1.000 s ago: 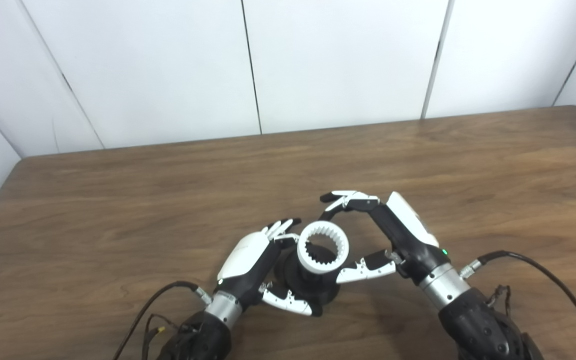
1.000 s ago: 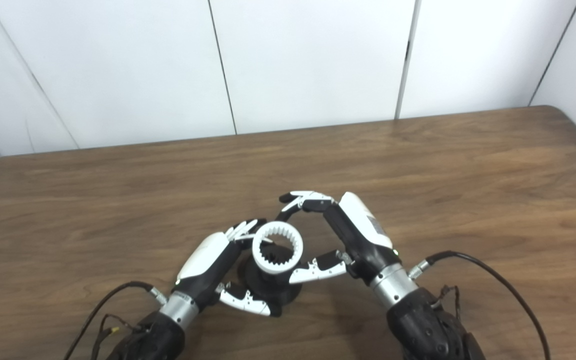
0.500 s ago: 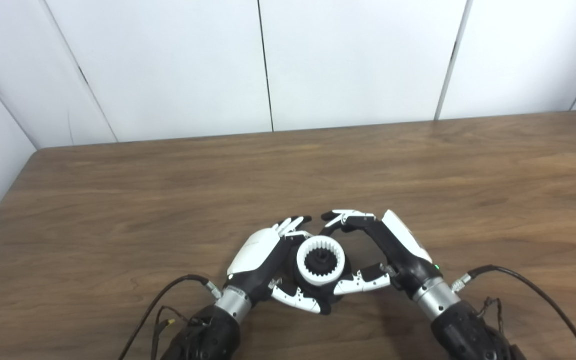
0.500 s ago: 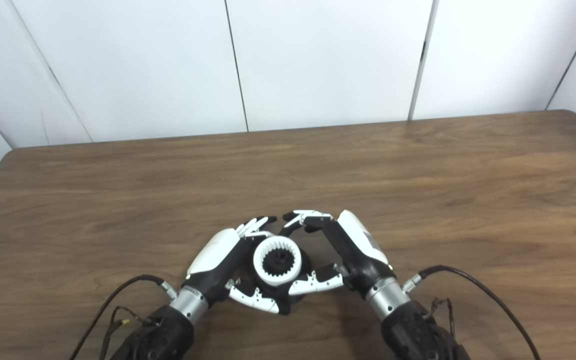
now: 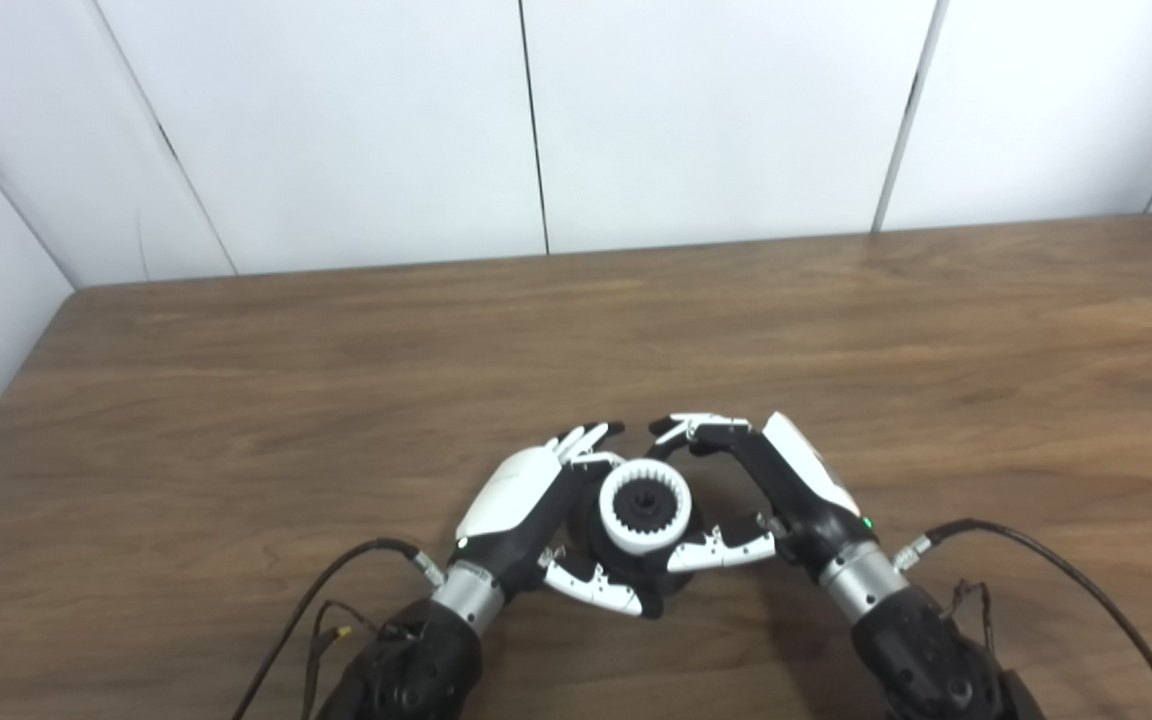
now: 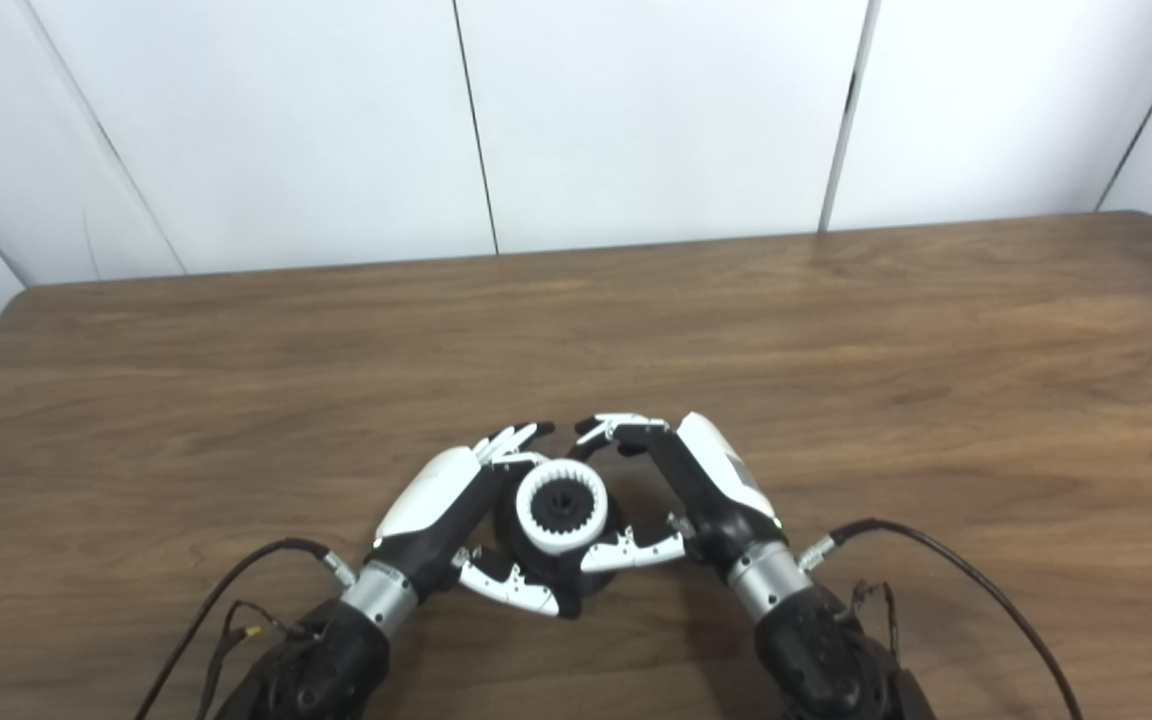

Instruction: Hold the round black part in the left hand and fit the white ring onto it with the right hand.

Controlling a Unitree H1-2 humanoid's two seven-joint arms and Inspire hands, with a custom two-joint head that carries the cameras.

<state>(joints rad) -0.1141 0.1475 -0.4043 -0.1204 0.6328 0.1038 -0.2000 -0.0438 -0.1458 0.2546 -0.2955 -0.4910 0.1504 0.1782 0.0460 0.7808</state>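
**Ring seated on the black part**

The left hand (image 5: 526, 500) is cupped around the round black part (image 5: 636, 560), which rests on the table (image 5: 236, 400). The white ring (image 5: 644, 507) (toothed inside) sits on top of it. The right hand (image 5: 776, 490) pinches the ring between thumb and fingers.

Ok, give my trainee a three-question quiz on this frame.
1. True or false: the white ring lies flat on the table, away from the black part.
2. Which hand is cupped around the black part: A left, B right?
3. What runs around the ring's inner edge?

Key: 1 false, it sits on the black part. 2 A; the right hand is at the ring. 3 teeth.
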